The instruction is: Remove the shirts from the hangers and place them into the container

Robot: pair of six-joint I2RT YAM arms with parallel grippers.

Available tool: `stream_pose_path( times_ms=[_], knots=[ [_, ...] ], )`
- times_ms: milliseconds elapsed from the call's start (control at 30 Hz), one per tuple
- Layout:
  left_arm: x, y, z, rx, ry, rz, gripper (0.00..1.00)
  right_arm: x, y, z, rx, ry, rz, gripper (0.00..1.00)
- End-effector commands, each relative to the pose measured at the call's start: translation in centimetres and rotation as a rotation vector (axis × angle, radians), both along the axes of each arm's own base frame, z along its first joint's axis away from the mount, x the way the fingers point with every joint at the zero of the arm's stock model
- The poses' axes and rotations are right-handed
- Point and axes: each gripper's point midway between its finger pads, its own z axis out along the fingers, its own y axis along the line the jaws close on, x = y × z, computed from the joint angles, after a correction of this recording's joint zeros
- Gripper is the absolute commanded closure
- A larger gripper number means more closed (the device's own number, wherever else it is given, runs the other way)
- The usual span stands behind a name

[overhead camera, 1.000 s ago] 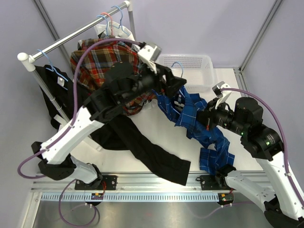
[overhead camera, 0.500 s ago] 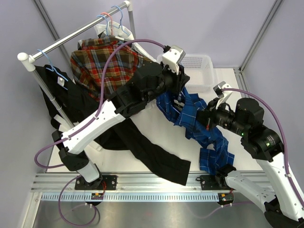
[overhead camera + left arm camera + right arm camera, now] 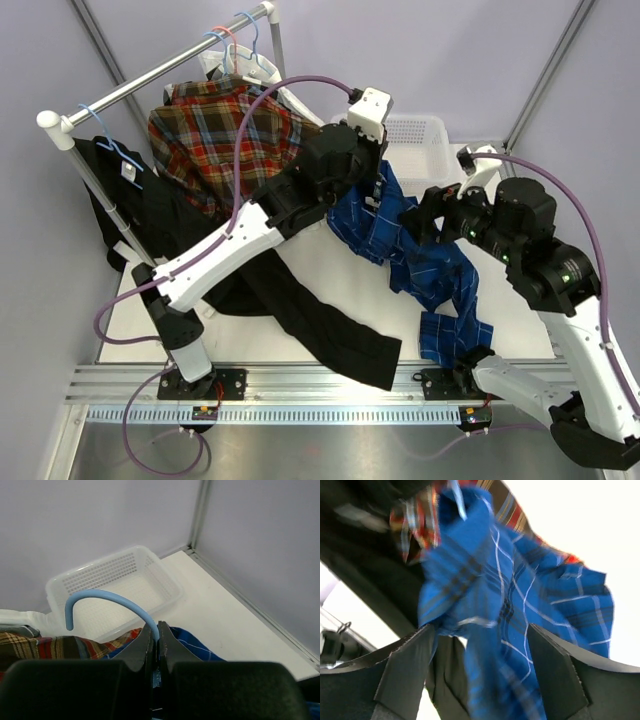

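Observation:
My left gripper is shut on the neck of a light blue wire hanger, just below its hook, beside the container. The blue plaid shirt hangs from that hanger and trails down over the table toward the front. My right gripper stands open, with a fold of the blue plaid shirt loose between its fingers. In the top view the right gripper sits at the shirt's right side. The container is a white perforated basket.
The red-orange plaid shirt hangs on the rail at the back left. The black shirt drapes from the rail over the table to the front. More hangers hang at the rail's far end. A white shirt shows behind them.
My left gripper swung right toward the container and closed on the blue hanger. My right gripper opened and let go of the blue plaid shirt.

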Motion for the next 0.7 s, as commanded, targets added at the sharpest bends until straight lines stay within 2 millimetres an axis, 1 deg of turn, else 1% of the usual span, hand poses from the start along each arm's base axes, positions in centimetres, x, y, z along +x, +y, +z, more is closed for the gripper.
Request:
stream_pose_path(
  times_ms=[0,33,67,100,167,200,233,267,300,367,400,467,500,533,567,633,667],
  knots=[
    [3.0,1.4,3.7,-0.091,-0.104,0.159,1.0,-0.4,-2.3,4.3,0.001,-0.099,-0.095,0.14],
    [3.7,1.0,3.1,-0.084,-0.106,0.173,1.0,-0.6,-2.5,4.7,0.007,-0.102,-0.101,0.14],
    [4.1,0.9,3.1,-0.086,-0.106,0.179,1.0,-1.0,-2.6,5.3,0.023,-0.109,-0.101,0.14],
    [4.3,1.1,3.8,-0.1,-0.115,0.198,1.0,-1.3,-2.5,5.9,0.05,-0.111,-0.095,0.14],
    [4.9,1.1,3.5,-0.097,-0.113,0.216,1.0,-1.8,-1.9,6.4,0.087,-0.117,-0.063,0.15],
    [5.2,0.7,3.2,-0.091,-0.11,0.216,1.0,-1.9,-1.7,5.9,0.103,-0.101,-0.06,0.17],
    [5.4,0.7,3.5,-0.104,-0.112,0.22,1.0,-2.0,-1.2,5.7,0.118,-0.094,-0.04,0.19],
    [5.4,0.6,3.5,-0.107,-0.11,0.22,1.0,-1.7,-0.9,5.6,0.133,-0.092,-0.034,0.2],
    [5.5,0.4,3.3,-0.108,-0.109,0.215,1.0,-1.3,-0.4,4.1,0.141,-0.046,-0.034,0.21],
    [5.6,0.2,3.5,-0.122,-0.108,0.212,1.0,-0.3,0.0,2.5,0.147,-0.001,-0.062,0.23],
    [5.5,0.1,3.6,-0.127,-0.106,0.209,1.0,0.1,0.3,0.6,0.148,0.05,-0.076,0.23],
    [5.4,0.1,3.5,-0.13,-0.101,0.204,1.0,1.0,0.3,-0.5,0.164,0.077,-0.119,0.23],
    [5.4,0.1,3.5,-0.134,-0.101,0.204,1.0,1.3,0.4,-1.7,0.182,0.115,-0.145,0.23],
    [5.2,0.3,3.8,-0.136,-0.104,0.204,1.0,1.8,0.6,-1.8,0.195,0.116,-0.156,0.23],
    [5.2,0.4,3.6,-0.134,-0.101,0.204,1.0,2.1,0.7,-2.7,0.197,0.138,-0.169,0.23],
    [5.1,0.6,3.9,-0.14,-0.101,0.203,1.0,2.6,0.7,-3.0,0.227,0.156,-0.202,0.23],
    [4.9,0.6,3.9,-0.143,-0.1,0.198,1.0,3.0,0.4,-3.1,0.23,0.153,-0.234,0.23]
  ],
)
